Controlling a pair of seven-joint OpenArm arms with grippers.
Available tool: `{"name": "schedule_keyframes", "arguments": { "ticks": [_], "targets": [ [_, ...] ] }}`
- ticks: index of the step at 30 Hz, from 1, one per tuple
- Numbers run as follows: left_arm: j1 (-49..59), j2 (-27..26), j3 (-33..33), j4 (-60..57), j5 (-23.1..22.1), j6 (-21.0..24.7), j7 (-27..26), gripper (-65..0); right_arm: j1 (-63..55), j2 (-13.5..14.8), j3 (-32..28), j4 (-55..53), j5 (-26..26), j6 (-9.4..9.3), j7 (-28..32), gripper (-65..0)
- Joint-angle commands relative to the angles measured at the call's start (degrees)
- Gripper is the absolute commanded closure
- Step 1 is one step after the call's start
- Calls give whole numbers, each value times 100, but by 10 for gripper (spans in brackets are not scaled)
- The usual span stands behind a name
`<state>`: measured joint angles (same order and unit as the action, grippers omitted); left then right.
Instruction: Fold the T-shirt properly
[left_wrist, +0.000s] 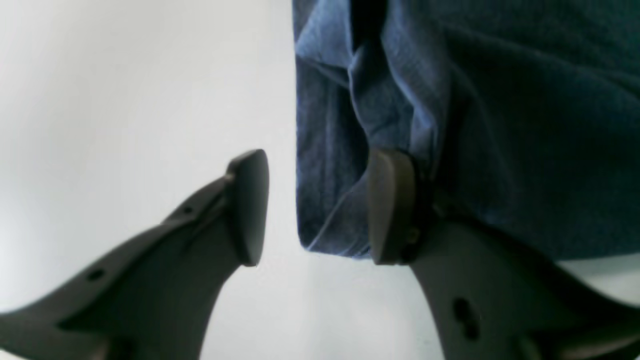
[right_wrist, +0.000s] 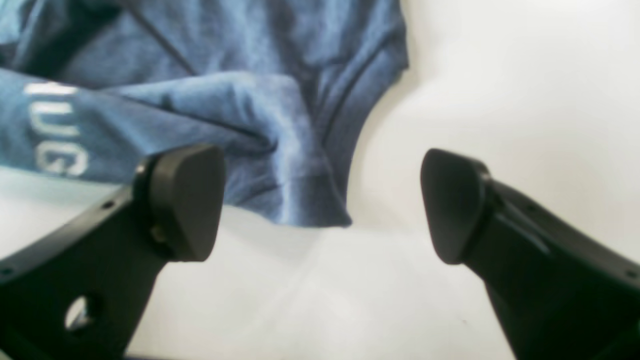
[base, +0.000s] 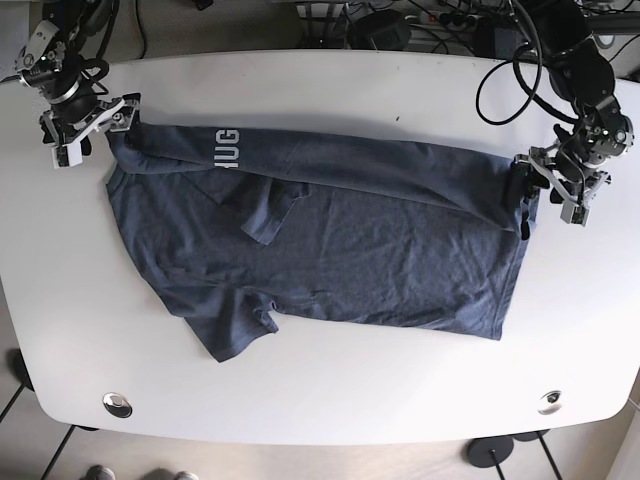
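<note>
A dark blue T-shirt (base: 350, 250) lies spread on the white table (base: 330, 400), its far edge folded over and showing white letters (base: 224, 137). My left gripper (base: 525, 200) is open at the shirt's right edge. In the left wrist view (left_wrist: 320, 207) one finger (left_wrist: 392, 205) rests against the cloth (left_wrist: 525, 125) and the other (left_wrist: 247, 205) is over bare table. My right gripper (base: 100, 135) is open at the shirt's far-left corner. In the right wrist view (right_wrist: 317, 205) a bunched corner of the shirt (right_wrist: 300, 195) lies between the spread fingers, ungripped.
Cables and dark equipment (base: 400, 25) sit beyond the table's far edge. Two metal grommets (base: 118, 404) (base: 550, 402) are set near the front corners. White table surface surrounds the shirt on all sides.
</note>
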<state>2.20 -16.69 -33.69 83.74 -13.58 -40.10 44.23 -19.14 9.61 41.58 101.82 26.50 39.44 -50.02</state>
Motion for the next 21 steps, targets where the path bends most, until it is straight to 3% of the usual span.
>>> {"name": "schedule_keyframes", "arguments": {
  "ticks": [1, 3, 6, 7, 8, 14, 19, 21],
  "targets": [
    [-66, -94, 156, 26, -70, 10, -93, -201, 37, 37, -13, -77, -44, 52, 127, -553],
    [-66, -164, 376, -98, -70, 10, -102, -128, 37, 28, -13, -208, -17, 52, 127, -423],
    [-22, -252, 349, -133, -70, 10, -357, -33, 37, 37, -13, -296, 88, 52, 127, -90],
    [5, -252, 323, -133, -17, 10, -427, -29, 10, 46, -13, -270, 106, 52, 118, -16],
    [110, -252, 182, -106, 79, 10, -436, -25, -7, 46, -13, -252, 106, 56, 101, -54],
    [646, -261, -802, -106, 176, 10, -436, -25, -341, 55, 31, -244, 106, 56, 83, -22],
    [963, -199, -1048, 553, 158, 10, -374, -31, -482, 55, 40, -270, 97, 56, 83, -22],
    [1059, 12, -1127, 1010, 158, 10, -199, -63, -535, 55, -4, -279, 106, 56, 92, -22]
  ]
}}
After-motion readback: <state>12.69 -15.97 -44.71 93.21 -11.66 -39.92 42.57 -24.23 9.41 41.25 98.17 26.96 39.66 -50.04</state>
